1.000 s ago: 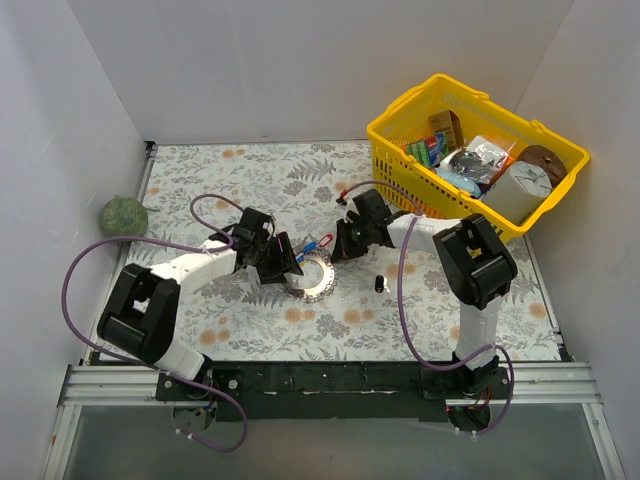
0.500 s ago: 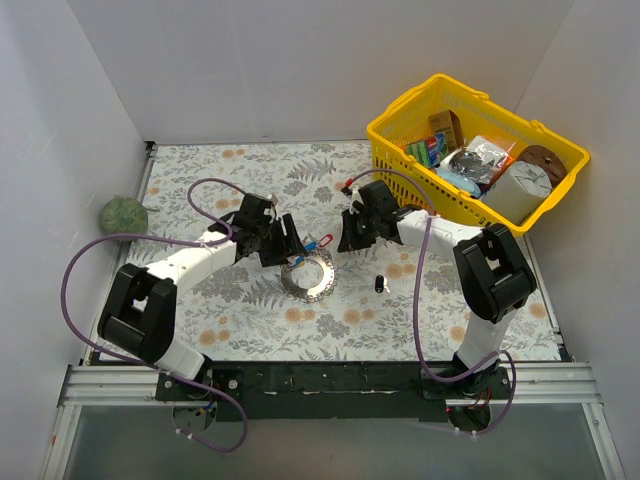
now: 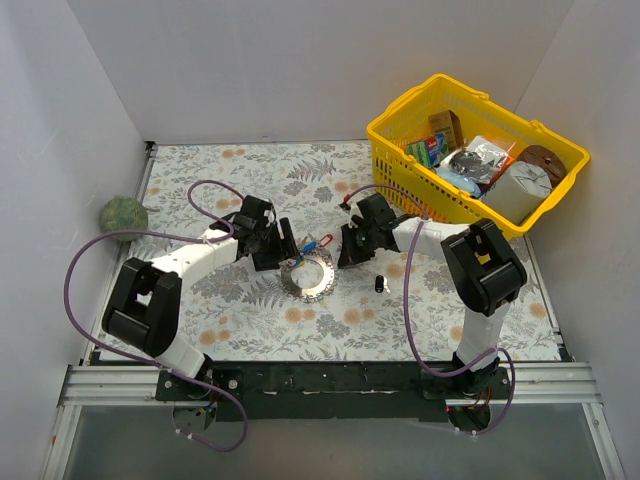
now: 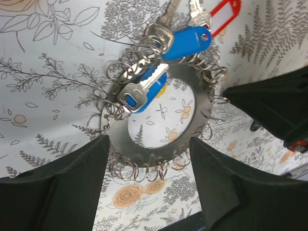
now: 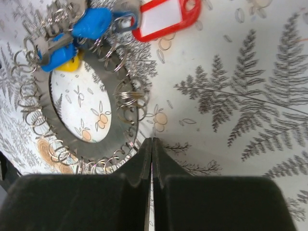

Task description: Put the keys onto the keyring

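The keyring [image 3: 308, 275] lies flat on the floral cloth, a grey metal ring rimmed with small split rings. It shows in the left wrist view [image 4: 195, 103] and in the right wrist view [image 5: 126, 137]. Two blue-headed keys [image 4: 185, 39] and a red tag [image 4: 226, 13] lie at its far rim; they also show in the right wrist view as blue keys [image 5: 95, 21] and a red tag [image 5: 166, 17]. A small dark key [image 3: 379, 284] lies apart, to the ring's right. My left gripper [image 4: 147, 190] is open and empty, its jaws either side of the ring's near rim. My right gripper [image 5: 152, 144] is shut, its tip at the ring's edge.
A yellow basket [image 3: 400, 130] full of items stands at the back right. A green ball [image 3: 122, 214] lies against the left wall. White walls enclose the cloth on three sides.
My left gripper has moved only slightly and is still at the ring. My right gripper moved slightly away, then back down to the ring's right edge. The ring stays put.
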Tool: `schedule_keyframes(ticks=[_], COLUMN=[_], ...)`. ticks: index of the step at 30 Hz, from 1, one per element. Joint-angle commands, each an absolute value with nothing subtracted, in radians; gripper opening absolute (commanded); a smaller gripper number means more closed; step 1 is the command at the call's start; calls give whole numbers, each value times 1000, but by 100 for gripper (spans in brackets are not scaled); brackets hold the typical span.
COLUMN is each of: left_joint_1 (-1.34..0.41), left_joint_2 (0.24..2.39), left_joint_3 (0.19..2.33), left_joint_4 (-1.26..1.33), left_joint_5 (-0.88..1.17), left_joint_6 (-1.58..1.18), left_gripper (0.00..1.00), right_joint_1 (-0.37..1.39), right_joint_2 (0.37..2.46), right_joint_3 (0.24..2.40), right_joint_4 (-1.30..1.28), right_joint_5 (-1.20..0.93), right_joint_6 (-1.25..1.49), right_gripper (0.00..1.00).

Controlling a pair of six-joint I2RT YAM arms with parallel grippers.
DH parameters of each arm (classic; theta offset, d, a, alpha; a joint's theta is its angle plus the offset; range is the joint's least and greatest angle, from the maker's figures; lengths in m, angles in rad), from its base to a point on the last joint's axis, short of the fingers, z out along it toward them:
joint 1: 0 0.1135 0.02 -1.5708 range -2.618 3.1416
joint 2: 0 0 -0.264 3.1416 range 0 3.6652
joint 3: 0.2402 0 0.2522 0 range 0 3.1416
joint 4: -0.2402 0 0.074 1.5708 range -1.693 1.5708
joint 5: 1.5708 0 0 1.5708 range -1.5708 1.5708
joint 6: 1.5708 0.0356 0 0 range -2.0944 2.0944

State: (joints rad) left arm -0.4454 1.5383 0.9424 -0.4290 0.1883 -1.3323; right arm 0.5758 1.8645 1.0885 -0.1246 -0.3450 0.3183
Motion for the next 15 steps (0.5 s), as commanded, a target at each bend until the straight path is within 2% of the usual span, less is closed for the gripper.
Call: schedule_keyframes(ticks=[1,7,15], left_joint_1=[-430,-430,-430], left_joint_2=[1595,1641,1742], left_joint_3=[940,936,1045], left_joint_4=[-451,-402,-399], left_joint_5=[187,265,301], left_joint_6=[-1330,-1322,-1295], left_gripper=[67,67,67], right_joint_1=[606,646,715], right_joint_2=[1867,1812,1772], right_joint_3=[1059,994,939], right_joint_4=[-72,-67,-35], right_joint_5=[-396,-422,-445], right_joint_6=[324,327,374], right_gripper=[2,1,1])
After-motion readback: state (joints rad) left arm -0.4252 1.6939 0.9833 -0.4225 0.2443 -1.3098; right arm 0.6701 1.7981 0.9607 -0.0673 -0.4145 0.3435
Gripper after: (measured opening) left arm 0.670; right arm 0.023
